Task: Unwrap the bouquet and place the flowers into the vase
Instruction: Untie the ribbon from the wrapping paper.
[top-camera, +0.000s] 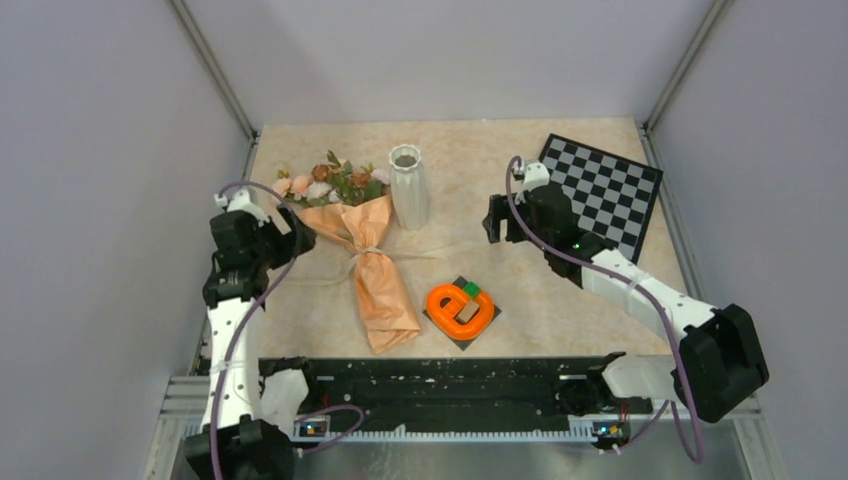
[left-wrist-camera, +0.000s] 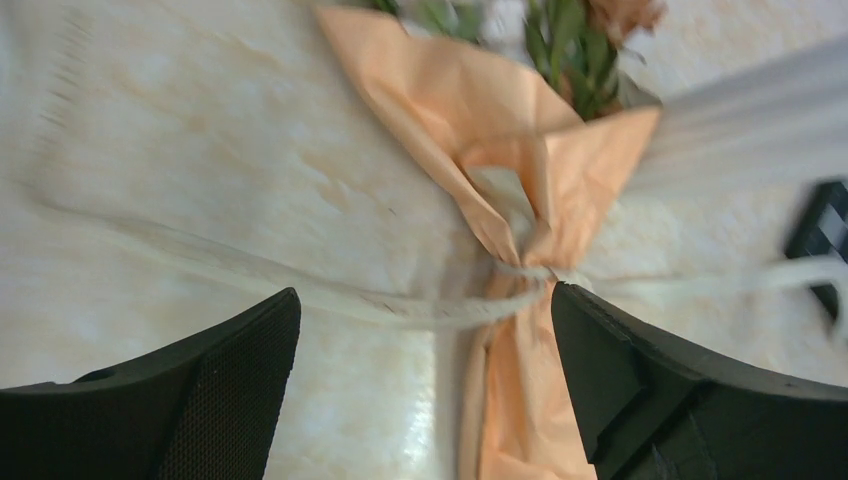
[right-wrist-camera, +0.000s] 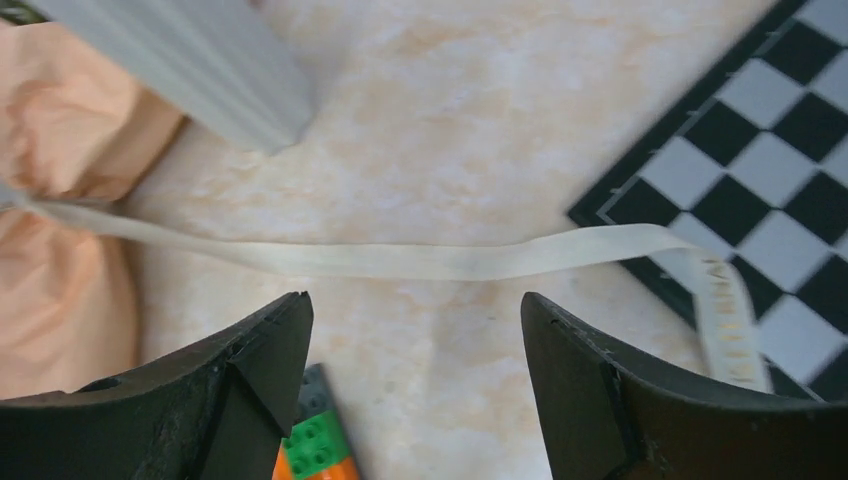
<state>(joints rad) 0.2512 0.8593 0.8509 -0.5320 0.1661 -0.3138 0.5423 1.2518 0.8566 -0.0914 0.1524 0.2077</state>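
Observation:
The bouquet (top-camera: 378, 275) lies on the table with its peach paper (left-wrist-camera: 500, 140) still cinched at the waist by a cream ribbon (left-wrist-camera: 250, 270). The ribbon's loose ends trail left and right (right-wrist-camera: 400, 260). The flowers (top-camera: 330, 180) stick out of the far end of the wrap. The white ribbed vase (top-camera: 408, 185) stands upright just right of them. My left gripper (top-camera: 300, 235) hovers left of the bouquet, open, with nothing held (left-wrist-camera: 422, 292). My right gripper (top-camera: 495, 225) is right of the vase, open above the ribbon's right tail (right-wrist-camera: 415, 300).
A checkerboard (top-camera: 605, 190) lies at the back right, and the ribbon end rests on its edge (right-wrist-camera: 730, 320). An orange plastic ring with small bricks (top-camera: 462, 308) sits on a dark plate near the front, just right of the bouquet's lower end.

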